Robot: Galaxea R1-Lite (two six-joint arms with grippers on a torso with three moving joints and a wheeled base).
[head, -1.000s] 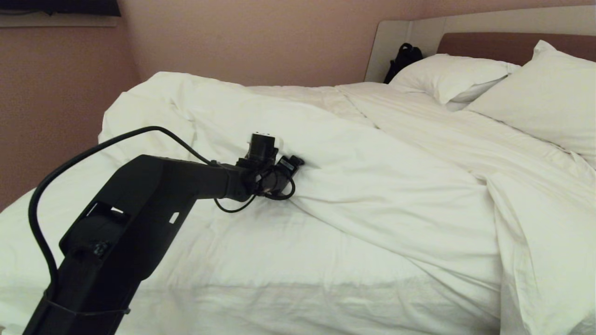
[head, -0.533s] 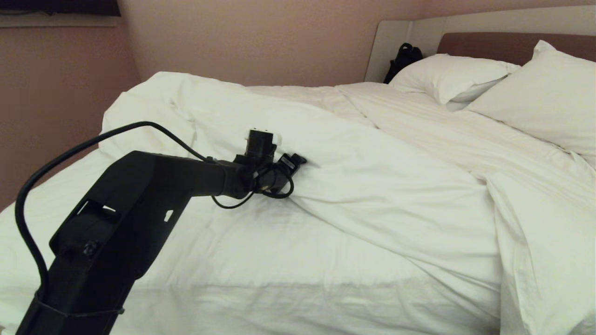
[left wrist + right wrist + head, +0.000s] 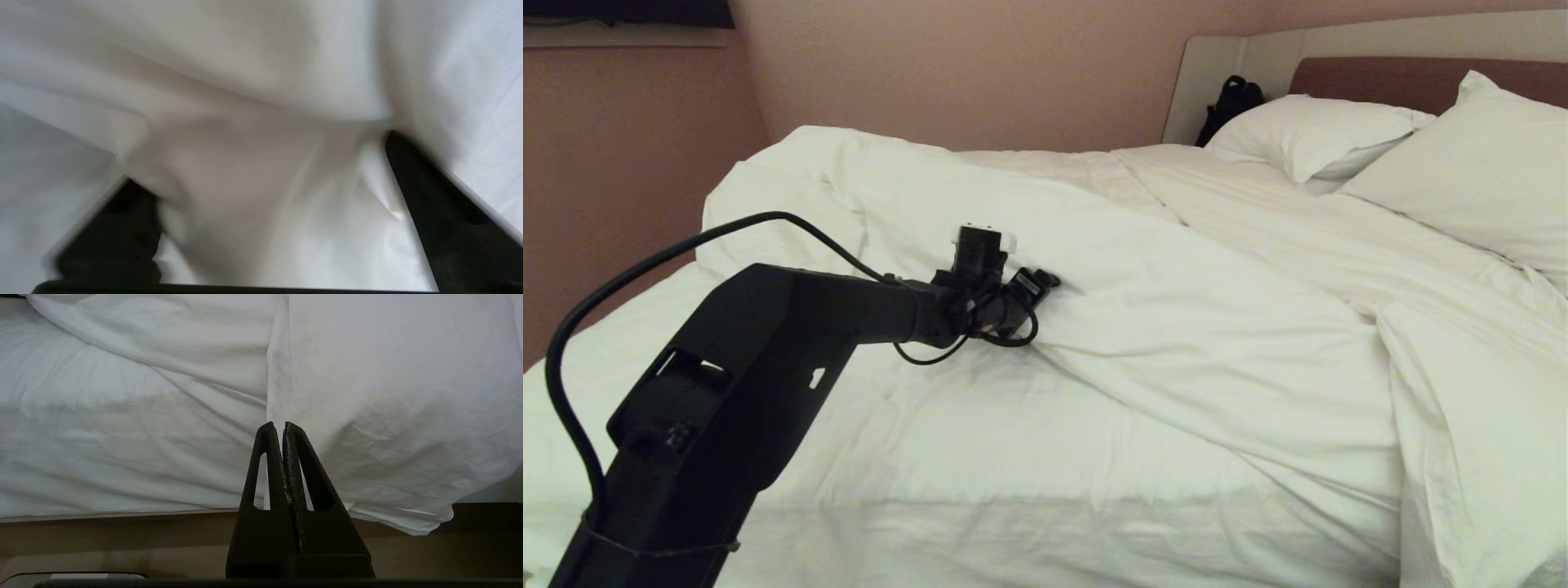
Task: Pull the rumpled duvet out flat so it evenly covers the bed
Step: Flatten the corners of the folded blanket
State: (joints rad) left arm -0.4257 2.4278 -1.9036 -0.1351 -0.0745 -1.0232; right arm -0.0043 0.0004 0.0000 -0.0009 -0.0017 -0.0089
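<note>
The white duvet (image 3: 1176,327) lies rumpled across the bed (image 3: 980,457), bunched toward the far left corner and hanging over the near right side. My left gripper (image 3: 1045,286) reaches in low at the duvet's folded edge near the middle of the bed. In the left wrist view this gripper (image 3: 260,157) is open, its black fingers (image 3: 429,196) spread wide with a fold of duvet (image 3: 261,81) bulging between them. My right gripper (image 3: 282,424) is shut and empty. It is parked low beside the bed, facing the overhanging duvet (image 3: 388,375).
Two white pillows (image 3: 1323,131) (image 3: 1486,171) lean on the headboard (image 3: 1339,41), with a black bag (image 3: 1229,102) beside them. Pink walls close in behind and at the left. The bare sheet (image 3: 102,457) and the bed's platform base (image 3: 122,531) show in the right wrist view.
My left arm's elbow has shifted slightly left and up. The gripper stays at the same duvet fold, and the duvet has not visibly moved.
</note>
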